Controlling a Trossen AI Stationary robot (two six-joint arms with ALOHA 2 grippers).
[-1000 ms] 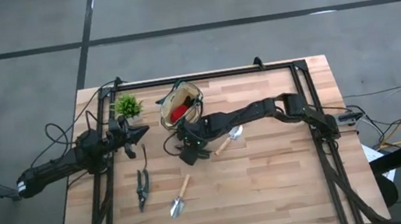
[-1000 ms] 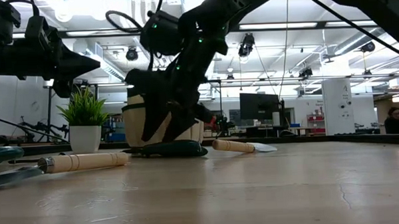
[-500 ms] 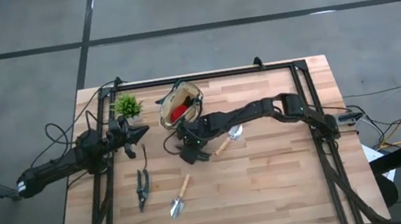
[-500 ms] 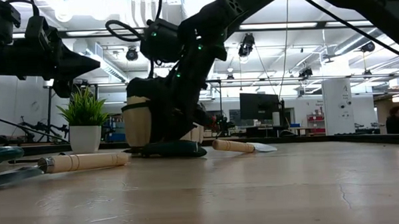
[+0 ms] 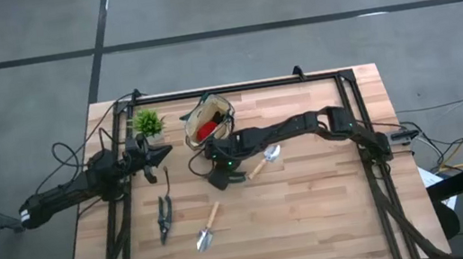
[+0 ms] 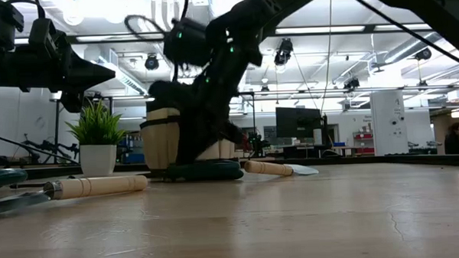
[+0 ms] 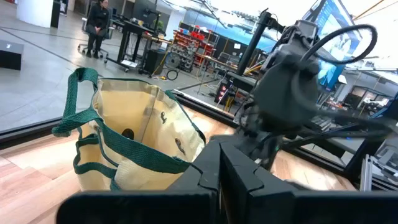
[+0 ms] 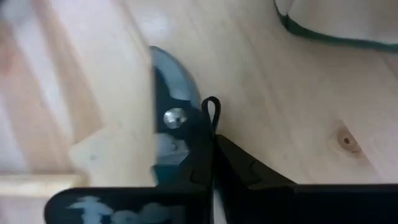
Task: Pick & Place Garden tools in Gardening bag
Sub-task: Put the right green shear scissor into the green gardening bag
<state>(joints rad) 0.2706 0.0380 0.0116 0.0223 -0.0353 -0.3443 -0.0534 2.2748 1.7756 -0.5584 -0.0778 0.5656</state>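
Observation:
The gardening bag (image 5: pixel 207 120) (image 6: pixel 161 139) (image 7: pixel 134 146) stands upright at the far middle, with a red item (image 5: pixel 205 130) inside. Just near of it the grey shears (image 6: pixel 204 170) (image 8: pixel 166 127) lie flat on the table. My right gripper (image 5: pixel 217 171) (image 8: pixel 211 134) stands over them, shut. One trowel (image 5: pixel 264 158) (image 6: pixel 281 169) lies to the right of that gripper. A second trowel (image 5: pixel 208 226) and dark pruning shears (image 5: pixel 164 215) lie nearer the front. My left gripper (image 5: pixel 162 155) (image 7: pixel 219 168) hovers shut at the left, holding nothing. My right gripper comes at the shears from above, its fingers (image 8: pixel 196 149) slanting down. They are closed beside the pivot rivet (image 8: pixel 173 116), and a thin wire loop (image 8: pixel 211 104) sticks out past the fingertips. The shears lie flat on the table.
A small potted plant (image 5: pixel 147 122) (image 6: pixel 97 137) stands at the far left, beside the bag. A black frame rail (image 5: pixel 235 88) runs along the table's far edge and down both sides. Bare wood (image 5: pixel 315 208) lies at the front right.
My right gripper has shut: its fingers stood spread on either side of the shears by the bag and now stand together on them. It has also tipped a little over the shears. The shears, bag and other tools have stayed in place.

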